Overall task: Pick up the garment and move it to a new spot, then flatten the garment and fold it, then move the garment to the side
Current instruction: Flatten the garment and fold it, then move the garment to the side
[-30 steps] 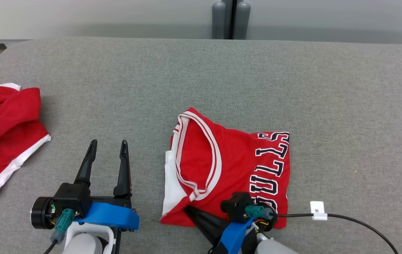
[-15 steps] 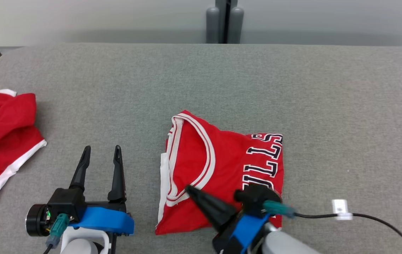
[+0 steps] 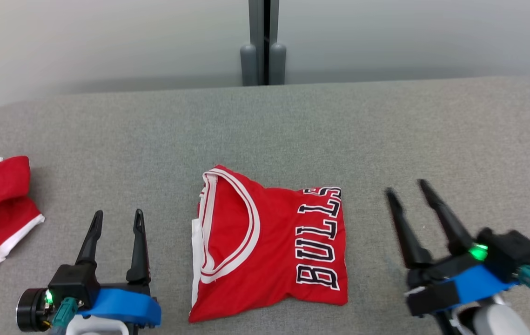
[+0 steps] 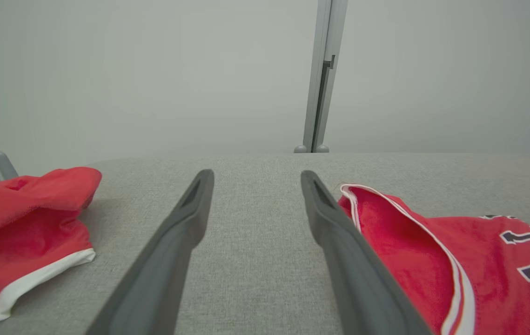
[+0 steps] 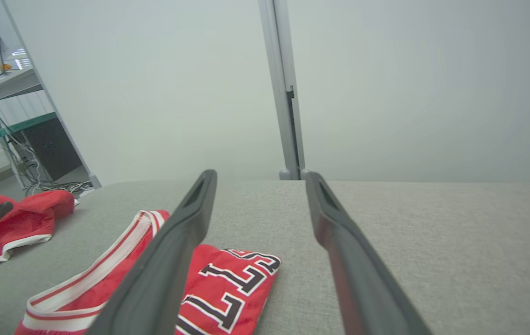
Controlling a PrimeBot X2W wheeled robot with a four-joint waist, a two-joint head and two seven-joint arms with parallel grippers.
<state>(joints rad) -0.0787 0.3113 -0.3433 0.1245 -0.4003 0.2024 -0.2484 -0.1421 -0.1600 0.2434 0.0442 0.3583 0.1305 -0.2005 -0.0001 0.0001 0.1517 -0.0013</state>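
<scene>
Folded garment (image 3: 269, 242) lies btwn your grippers; L gripper (image 3: 118, 213) & R gripper (image 3: 404, 186) both spread, empty, abt equally near.

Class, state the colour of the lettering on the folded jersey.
Black with white outlines, on the red jersey; it shows clearest in the head view.

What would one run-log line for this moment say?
jersey: folded, lying untouched | left gripper: open, empty | right gripper: open, empty
</scene>
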